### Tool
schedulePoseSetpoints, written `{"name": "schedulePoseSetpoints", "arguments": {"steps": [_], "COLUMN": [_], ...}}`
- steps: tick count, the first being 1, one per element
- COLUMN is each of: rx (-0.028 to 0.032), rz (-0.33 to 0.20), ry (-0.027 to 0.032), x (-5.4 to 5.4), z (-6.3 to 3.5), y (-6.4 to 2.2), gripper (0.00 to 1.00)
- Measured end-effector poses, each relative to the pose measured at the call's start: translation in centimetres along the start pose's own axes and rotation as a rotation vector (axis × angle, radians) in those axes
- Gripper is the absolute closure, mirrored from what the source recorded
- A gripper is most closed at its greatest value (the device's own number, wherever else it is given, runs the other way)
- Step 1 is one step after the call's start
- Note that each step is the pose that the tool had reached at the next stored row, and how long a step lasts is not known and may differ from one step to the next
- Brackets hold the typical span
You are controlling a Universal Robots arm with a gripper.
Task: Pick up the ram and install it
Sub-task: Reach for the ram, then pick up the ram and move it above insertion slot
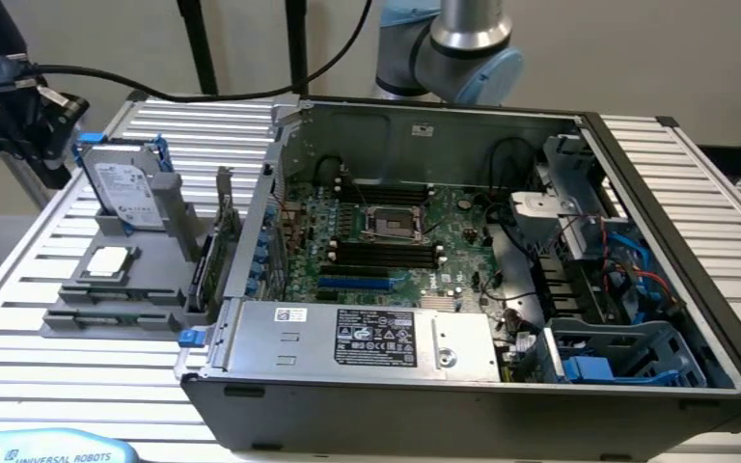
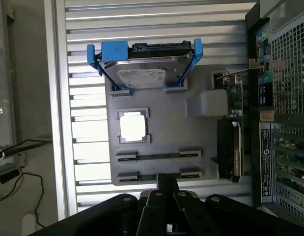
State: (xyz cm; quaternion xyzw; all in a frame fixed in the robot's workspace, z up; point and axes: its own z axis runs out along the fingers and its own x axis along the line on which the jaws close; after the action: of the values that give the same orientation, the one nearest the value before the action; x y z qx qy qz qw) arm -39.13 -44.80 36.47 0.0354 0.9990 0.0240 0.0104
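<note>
Two ram sticks lie edge-up, side by side, in the grey holder (image 2: 166, 137) beside the computer case: one ram (image 2: 158, 157) and a second ram (image 2: 142, 176) closer to my gripper. My gripper (image 2: 167, 183) hangs high above the holder. Its black fingers are shut with nothing between them, and the tips overlap the nearer ram's line in the wrist view. In the exterior view the holder (image 1: 74, 323) sits at the left of the open case, and the black memory slots (image 1: 384, 253) lie on the motherboard inside.
The holder also carries a hard drive in a blue caddy (image 2: 142, 73), a square processor (image 2: 133, 125) and an upright expansion card (image 2: 230, 147). The open case (image 1: 474, 386) fills the slatted table's middle, with cables and drive bays at the exterior view's right.
</note>
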Motion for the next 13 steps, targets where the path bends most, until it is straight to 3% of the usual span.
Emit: {"name": "schedulePoseSetpoints", "arguments": {"steps": [5, 13], "rx": [0.0001, 0.0002], "rz": [0.000, 0.000], "ry": [0.0025, 0.0035], "x": [0.26, 0.26], "z": [0.76, 0.80], "y": [-0.13, -0.13], "gripper": [0.89, 0.89]}}
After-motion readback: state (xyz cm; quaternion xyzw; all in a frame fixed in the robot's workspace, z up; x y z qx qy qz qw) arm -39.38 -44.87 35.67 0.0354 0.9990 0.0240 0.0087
